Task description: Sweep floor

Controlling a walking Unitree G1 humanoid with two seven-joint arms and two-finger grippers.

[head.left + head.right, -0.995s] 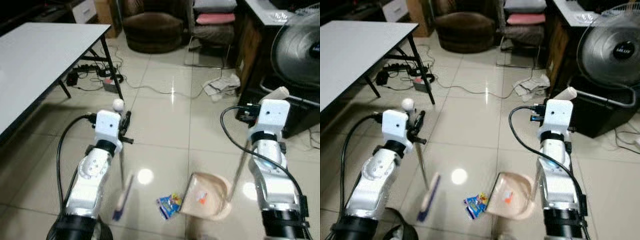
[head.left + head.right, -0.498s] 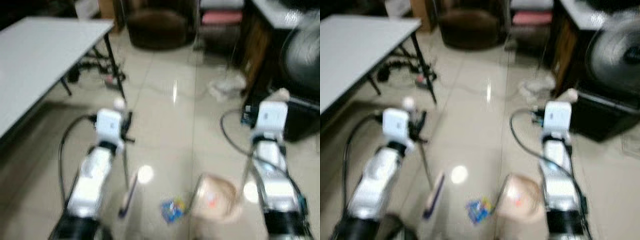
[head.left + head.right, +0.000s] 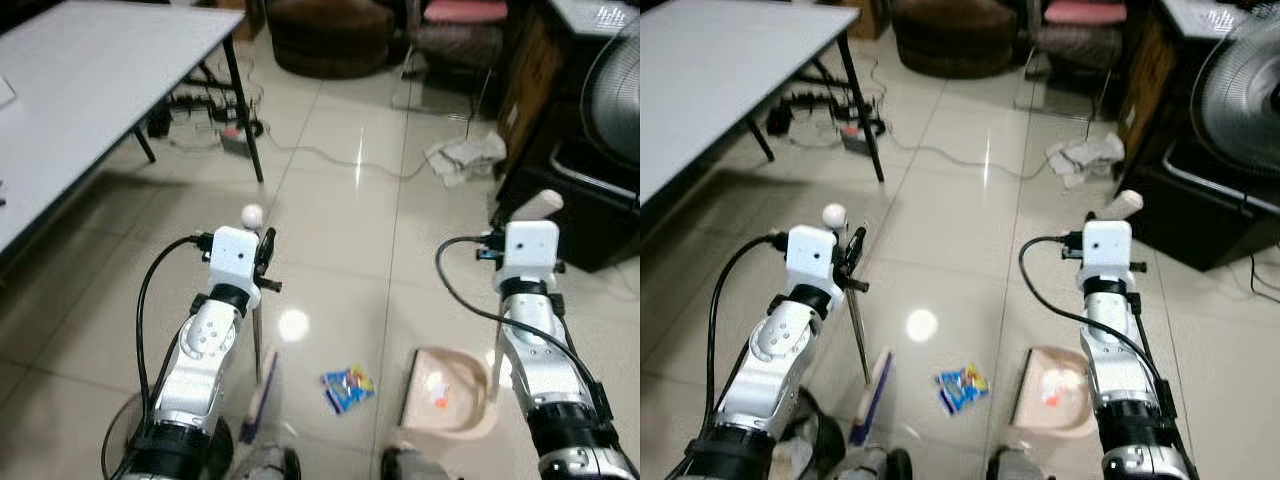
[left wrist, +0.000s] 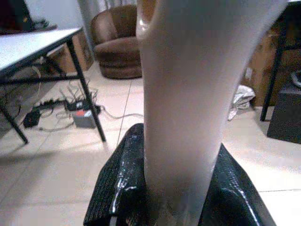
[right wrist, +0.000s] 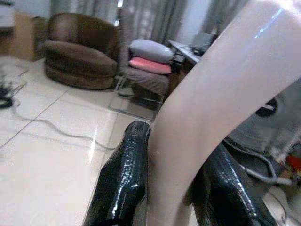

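The tiled floor (image 3: 330,250) is being swept. The dustpan (image 3: 445,392) is held by its handle in the closed right pincer (image 5: 167,188); the broom (image 3: 262,385) is gripped by the left pincer (image 4: 171,188). A blue wrapper (image 3: 347,387) lies between them, to be brushed panward next. No writing is legible.

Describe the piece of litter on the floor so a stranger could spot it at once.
Look at the glossy tiled floor just ahead of the robot, between the broom head and the beige dustpan. The litter is a small crumpled wrapper: blue with yellow and red print, unlike the larger white crumpled paper farther off.
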